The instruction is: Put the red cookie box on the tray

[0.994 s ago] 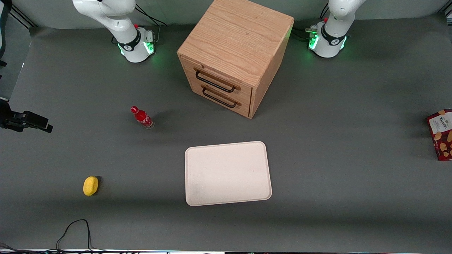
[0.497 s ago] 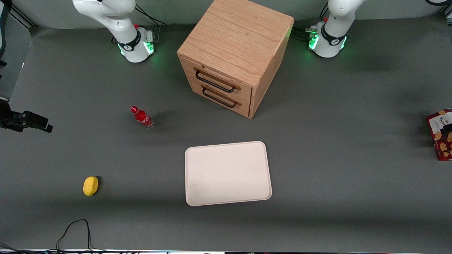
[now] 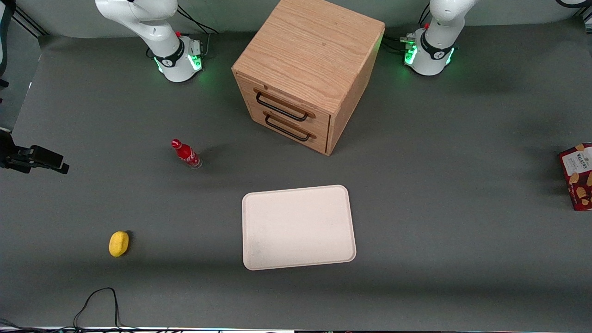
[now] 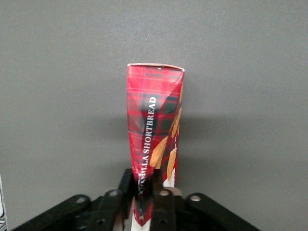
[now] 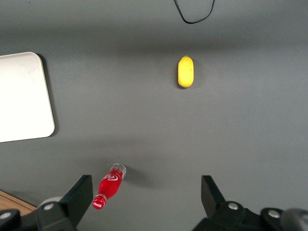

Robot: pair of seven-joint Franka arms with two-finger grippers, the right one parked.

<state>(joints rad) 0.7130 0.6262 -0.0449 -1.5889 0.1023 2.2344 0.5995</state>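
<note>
- So the red cookie box [image 3: 578, 176] is way out at the working arm's end of the table, cut off by the edge of the front view, well apart from the tray [image 3: 299, 226], which sits in front of the wooden drawer cabinet [image 3: 305, 74], nearer the front camera.
- In the wrist view we're looking along the box [image 4: 155, 144] edge-on: thin side, red tartan print, "SHORTBREAD" in white lettering, bits of golden biscuit art. From the front you get the white label panel and more biscuits on dark red.
- Our gripper [image 4: 151, 199] is down at the near end of the box with a finger on each side of the thin edge, so we'd say it's clamped on the box. Whether it's off the table yet, we can't tell.
- Progress-wise: we reckon the grab is done, but nothing's on the tray. What's left is pretty much everything: lift, a long carry across the table, set it down, let go.
- Other stuff lying around: a small red bottle [image 3: 186, 154] and a yellow thing [image 3: 119, 243] toward the parked arm's end, both clear of the tray. Neither looks likely to get in our way.
</note>
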